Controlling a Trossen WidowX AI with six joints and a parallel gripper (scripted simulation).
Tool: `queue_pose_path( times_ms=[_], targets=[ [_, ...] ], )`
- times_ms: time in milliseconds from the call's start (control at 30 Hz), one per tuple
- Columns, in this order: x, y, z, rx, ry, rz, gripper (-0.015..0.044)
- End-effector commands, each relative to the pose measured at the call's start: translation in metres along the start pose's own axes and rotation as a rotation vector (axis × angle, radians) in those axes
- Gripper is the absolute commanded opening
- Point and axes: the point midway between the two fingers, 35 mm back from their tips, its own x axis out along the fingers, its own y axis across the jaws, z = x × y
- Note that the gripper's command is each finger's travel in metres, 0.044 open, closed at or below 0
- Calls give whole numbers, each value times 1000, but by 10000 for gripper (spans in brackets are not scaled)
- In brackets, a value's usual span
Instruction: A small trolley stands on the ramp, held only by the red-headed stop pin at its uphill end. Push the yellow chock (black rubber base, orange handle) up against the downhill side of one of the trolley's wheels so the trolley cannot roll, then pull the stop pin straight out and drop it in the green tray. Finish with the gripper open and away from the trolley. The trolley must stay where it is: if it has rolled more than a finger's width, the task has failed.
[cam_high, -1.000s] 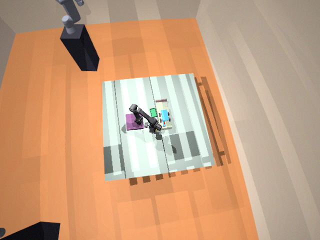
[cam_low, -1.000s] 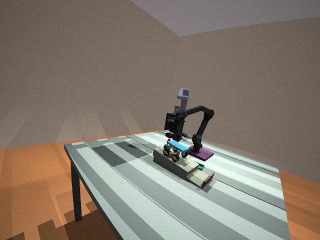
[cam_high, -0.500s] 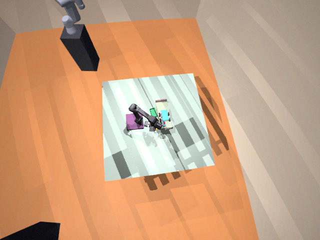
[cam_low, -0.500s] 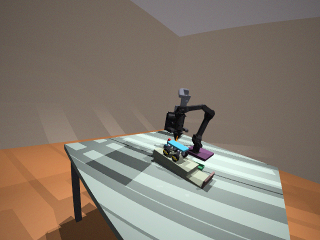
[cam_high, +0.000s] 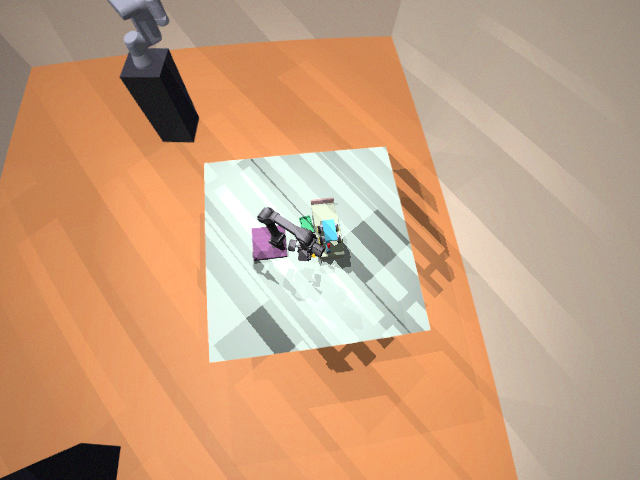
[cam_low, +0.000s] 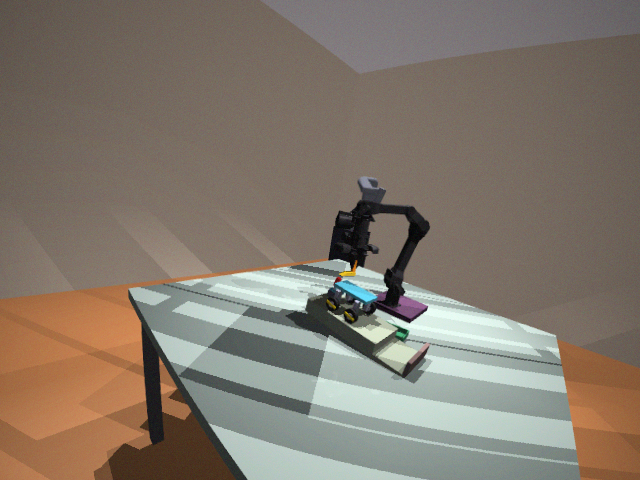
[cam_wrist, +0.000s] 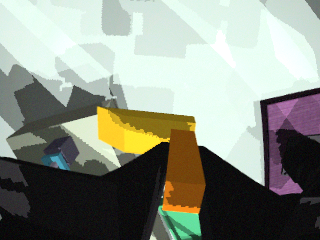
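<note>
My gripper (cam_low: 356, 265) (cam_wrist: 182, 151) is shut on the orange handle of the yellow chock (cam_low: 347, 273) (cam_wrist: 120, 134) (cam_high: 313, 255). The chock is in the air, beside and above the ramp's uphill end. Its black rubber base cannot be made out. The blue trolley (cam_high: 329, 230) (cam_low: 355, 291) stands on the upper part of the ramp (cam_high: 324, 210) (cam_low: 379, 333) (cam_wrist: 87, 134); only a small piece of it shows in the wrist view. The red-headed stop pin (cam_high: 328, 246) (cam_low: 338, 280) is upright at its uphill end. The green tray (cam_high: 306, 223) (cam_low: 401, 332) (cam_wrist: 186, 226) lies beside the ramp, partly hidden.
The purple base plate (cam_high: 262, 248) (cam_low: 405, 308) (cam_wrist: 287, 117) under the arm stands to the side of the ramp. A reddish-brown end board (cam_high: 322, 200) (cam_low: 416, 358) closes the ramp's downhill end. A grey arm on a black pedestal (cam_high: 162, 105) stands away from the table.
</note>
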Motion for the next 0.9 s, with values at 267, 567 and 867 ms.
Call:
queue_pose_path(
  times_ms=[267, 567, 867],
  targets=[
    [-4, 0, 1, -115, 1, -9, 0],
    [-4, 0, 1, -424, 3, -9, 0],
    [-4, 0, 1, -732, 5, -8, 0]
  ],
)
